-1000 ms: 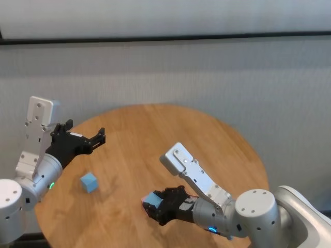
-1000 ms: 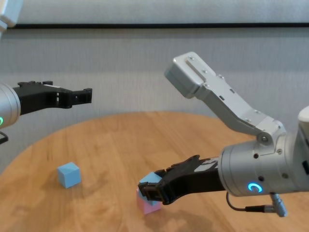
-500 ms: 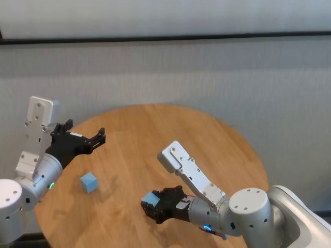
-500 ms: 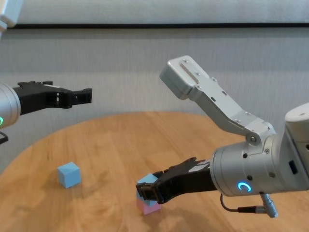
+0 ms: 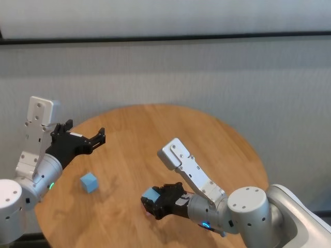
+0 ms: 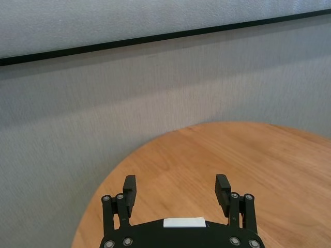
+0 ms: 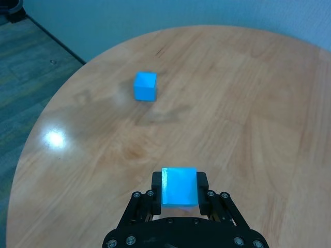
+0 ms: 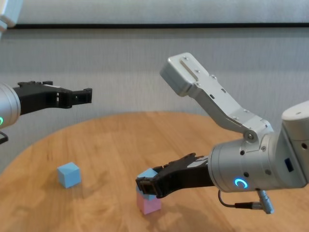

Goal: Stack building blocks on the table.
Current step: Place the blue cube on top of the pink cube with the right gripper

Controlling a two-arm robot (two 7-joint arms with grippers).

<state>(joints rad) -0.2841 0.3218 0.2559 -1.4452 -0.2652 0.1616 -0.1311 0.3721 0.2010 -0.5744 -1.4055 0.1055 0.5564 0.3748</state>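
My right gripper [image 8: 147, 186] is shut on a light blue cube [image 8: 146, 174] and holds it right over the pale pink cube [image 8: 148, 204] on the round wooden table [image 8: 120, 135]; I cannot tell whether the two touch. The held cube also shows in the head view [image 5: 150, 195] and between the fingers in the right wrist view [image 7: 179, 186]. The second light blue cube [image 5: 89, 182] lies alone to the left, also in the chest view [image 8: 68, 174] and the right wrist view [image 7: 145, 86]. My left gripper [image 5: 101, 135] is open and empty, hovering above the table's left side.
A grey wall stands behind the table. The table's edge [image 5: 77, 227] curves close to the lone cube on the left. Bare wood [image 5: 170, 129] lies beyond the pink cube.
My right gripper has shifted slightly left with the blue cube over the pink one. The left arm and the lone cube have not moved.
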